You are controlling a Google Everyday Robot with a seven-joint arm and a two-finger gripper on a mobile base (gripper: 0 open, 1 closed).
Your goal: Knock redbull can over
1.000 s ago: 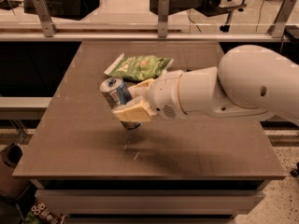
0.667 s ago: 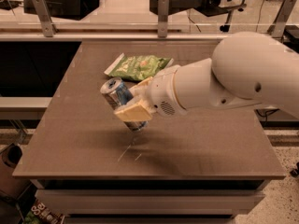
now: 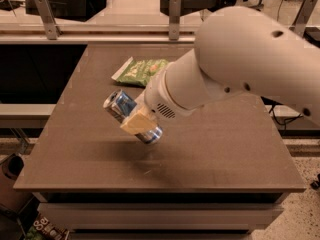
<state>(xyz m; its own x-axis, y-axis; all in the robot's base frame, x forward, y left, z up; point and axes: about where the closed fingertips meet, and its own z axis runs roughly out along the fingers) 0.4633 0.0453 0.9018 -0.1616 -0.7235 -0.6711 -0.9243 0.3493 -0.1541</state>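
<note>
Though tilted, redbull can point(image 3: 118, 106) (in gripper point(image 3: 139, 126))

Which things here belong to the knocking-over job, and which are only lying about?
Job:
- redbull can, tilted, held in the gripper above the table

Lying about:
- green snack bag, flat on the table behind the can

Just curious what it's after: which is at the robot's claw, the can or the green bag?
The redbull can, tilted in the gripper; the green snack bag lies flat farther back.
</note>
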